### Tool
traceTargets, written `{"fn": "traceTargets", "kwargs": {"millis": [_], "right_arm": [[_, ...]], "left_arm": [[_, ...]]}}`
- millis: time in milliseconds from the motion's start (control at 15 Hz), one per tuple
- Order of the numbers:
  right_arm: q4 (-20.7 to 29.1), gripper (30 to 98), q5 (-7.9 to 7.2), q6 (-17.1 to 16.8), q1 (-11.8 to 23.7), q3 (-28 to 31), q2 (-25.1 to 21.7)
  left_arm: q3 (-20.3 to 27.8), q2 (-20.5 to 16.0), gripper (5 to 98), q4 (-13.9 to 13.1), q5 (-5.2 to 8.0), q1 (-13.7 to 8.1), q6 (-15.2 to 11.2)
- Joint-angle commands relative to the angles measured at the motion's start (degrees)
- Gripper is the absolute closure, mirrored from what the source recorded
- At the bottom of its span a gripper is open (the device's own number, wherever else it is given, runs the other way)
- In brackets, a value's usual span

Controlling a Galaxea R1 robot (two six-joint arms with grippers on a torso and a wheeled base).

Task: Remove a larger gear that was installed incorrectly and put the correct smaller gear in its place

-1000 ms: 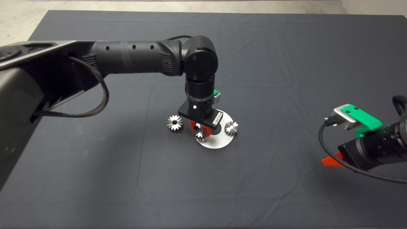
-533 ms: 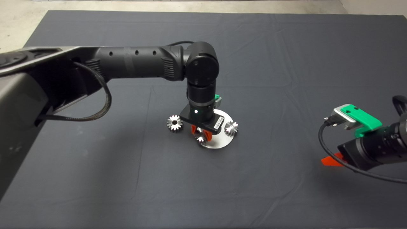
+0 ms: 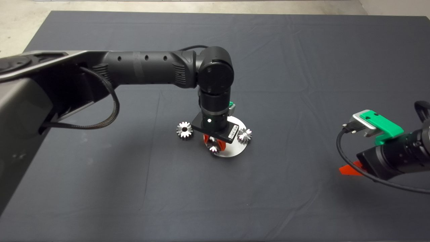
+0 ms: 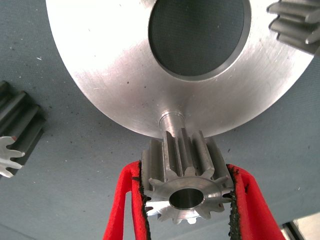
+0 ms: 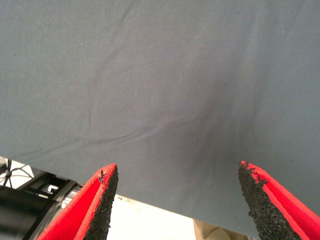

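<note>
My left gripper [image 3: 212, 143] is shut on the smaller gear [image 4: 186, 182], a silver toothed gear with a small centre hole. It holds the gear just over a short pin [image 4: 170, 122] at the near rim of the round silver plate [image 3: 231, 151]. The held gear also shows in the head view [image 3: 213, 148]. The larger gear [image 3: 184, 130], with a dark centre hole, lies on the mat left of the plate; its edge shows in the left wrist view [image 4: 15, 135]. My right gripper [image 5: 175, 200] is open and empty at the mat's right edge [image 3: 349, 169].
Another small silver gear [image 3: 244, 135] stands on the plate's right side, also in the left wrist view [image 4: 295, 22]. The plate has a large round hole [image 4: 199, 35] in its middle. The left arm hides the plate's far part.
My left gripper has come down and slightly nearer with the smaller gear, closer to the plate's pin. The right arm and the gear on the mat have not moved.
</note>
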Motion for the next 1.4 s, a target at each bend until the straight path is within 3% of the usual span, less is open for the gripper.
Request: {"fn": "traceTargets", "kwargs": {"millis": [0, 267, 467, 733, 1333], "right_arm": [[0.1, 64.9, -4.06, 0.39, 0.78, 0.3, 0.04], [0.1, 64.9, -4.06, 0.39, 0.78, 0.3, 0.07], [0.1, 64.9, -3.97, 0.39, 0.78, 0.21, 0.16], [0.1, 64.9, -3.97, 0.48, 0.78, 0.3, 0.25], [0.1, 64.9, -4.06, 0.48, 0.78, 0.3, 0.07]], "left_arm": [[1.18, 0.23, 80.6, 3.51, 3.11, 1.62, -1.21], [0.63, 0.31, 80.7, 4.93, 3.11, 2.2, -1.28], [0.37, 0.4, 80.7, 6.27, 3.11, 3.93, -1.36], [-2.73, 0.14, 80.8, 6.27, 3.29, 3.76, -0.67], [-2.71, 0.23, 81.2, 5.84, 3.38, 3.67, 0.83]]}}
